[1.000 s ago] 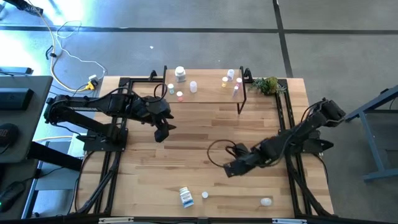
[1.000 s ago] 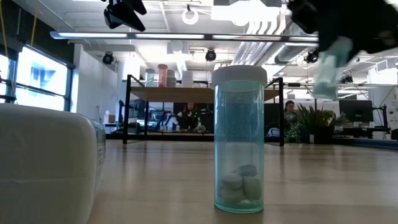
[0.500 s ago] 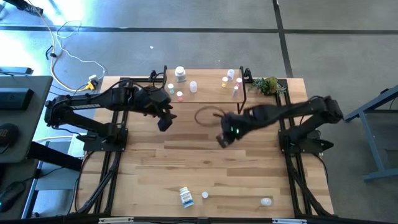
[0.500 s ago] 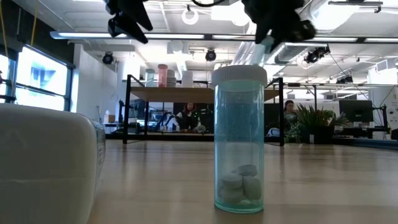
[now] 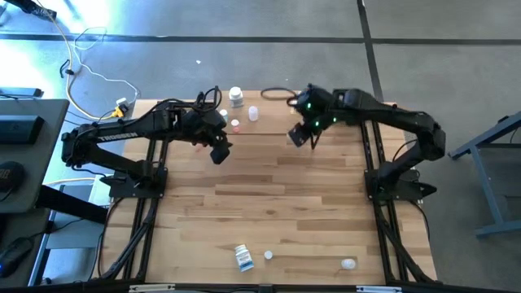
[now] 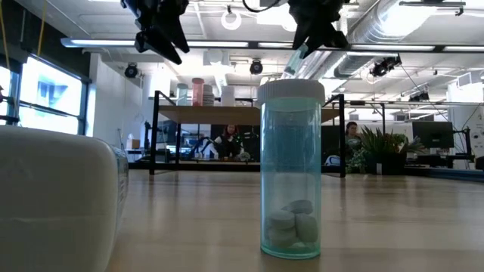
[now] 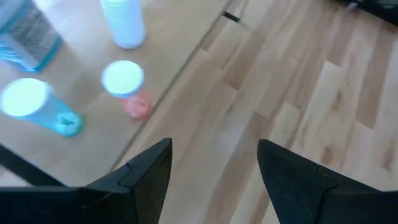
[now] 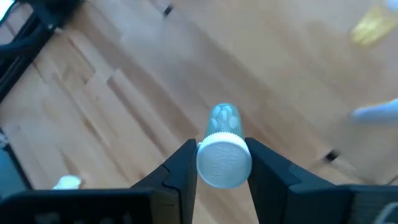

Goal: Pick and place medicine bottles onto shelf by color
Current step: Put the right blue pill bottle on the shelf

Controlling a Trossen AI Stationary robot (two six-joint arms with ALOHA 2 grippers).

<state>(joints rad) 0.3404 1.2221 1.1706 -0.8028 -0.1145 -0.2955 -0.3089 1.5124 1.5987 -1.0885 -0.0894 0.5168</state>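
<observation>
Left gripper hovers off the shelf's near-left edge, fingers parted, empty. Right gripper hangs over the shelf's near edge, fingers clamped on a teal bottle below its white cap. Step in hand: carrying to the shelf. Next you must find the matching colour group, lower it upright, then release.

Two dark, jointed arms, matte black. Right arm shows small green lights near wrist, thin black cable looping above. Flat black fingers.
</observation>
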